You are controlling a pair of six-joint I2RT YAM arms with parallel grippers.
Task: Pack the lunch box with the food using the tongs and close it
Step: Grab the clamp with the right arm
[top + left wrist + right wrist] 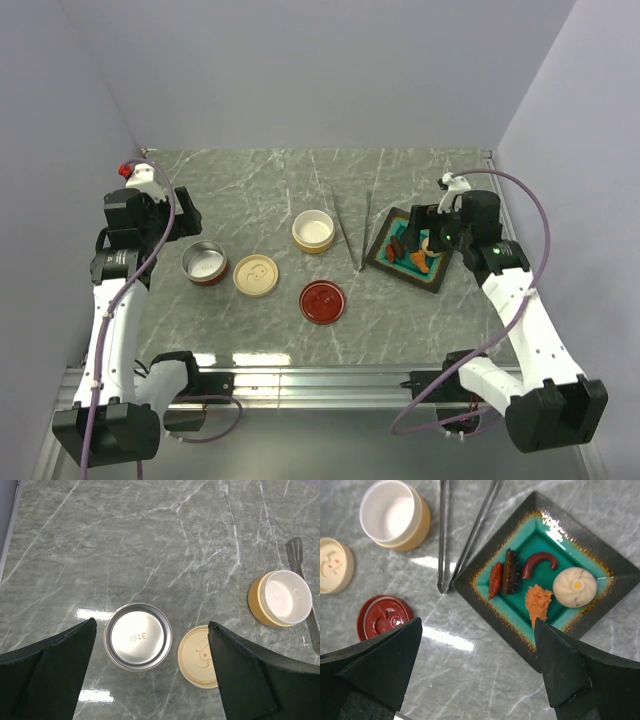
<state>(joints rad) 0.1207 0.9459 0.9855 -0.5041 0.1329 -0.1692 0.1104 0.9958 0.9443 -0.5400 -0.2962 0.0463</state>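
The food [538, 602] lies on a square teal plate [600, 560]: orange, red, dark brown and curved dark red pieces, plus a white bun [575, 586]. The silver tongs [442, 540] rest on the table just left of the plate, also visible as tongs [350, 232]. The lunch box stands in parts: a steel bowl [138, 636], a tan cup [282, 597], a cream lid [197, 656] and a red lid [382, 617]. My left gripper [152, 625] hovers open above the steel bowl. My right gripper [477, 625] hovers open over the plate. Neither holds anything.
In the top view the plate [400, 272] sits at the right, the tan cup [314, 230] in the middle, the red lid [323, 301] in front of it, and the steel bowl [204, 262] and cream lid [256, 275] at the left. Walls close three sides.
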